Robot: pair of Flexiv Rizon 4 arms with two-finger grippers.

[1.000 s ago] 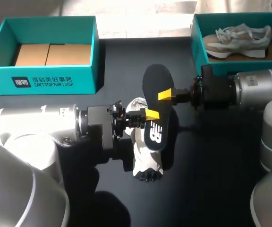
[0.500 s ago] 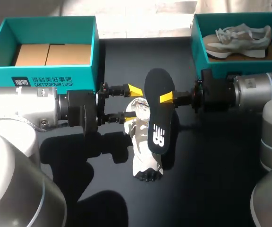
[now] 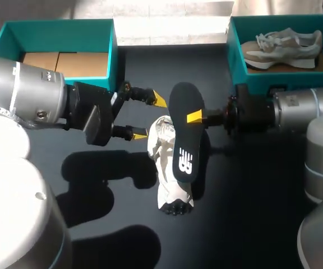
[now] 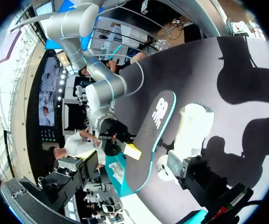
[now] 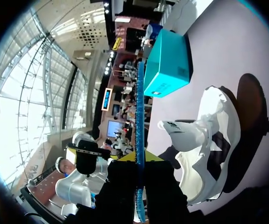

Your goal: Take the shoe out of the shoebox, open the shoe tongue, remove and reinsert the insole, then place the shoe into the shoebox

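right jaws pinch insole (image 3: 181,140) edge, over shoe (image 3: 167,189)

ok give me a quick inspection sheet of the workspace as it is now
surface: dark table, arm shadows across it
job's things: white shoe lying on the table; black insole out of it, held above it; left shoebox shows cardboard inside
clutter: beige shoe in right shoebox
grippers: right pincer shut on insole; left pincer open, beside the white shoe, apart from it
cables: a pale one loops off the right arm, another runs along the left arm
surroundings: nothing seen over the table
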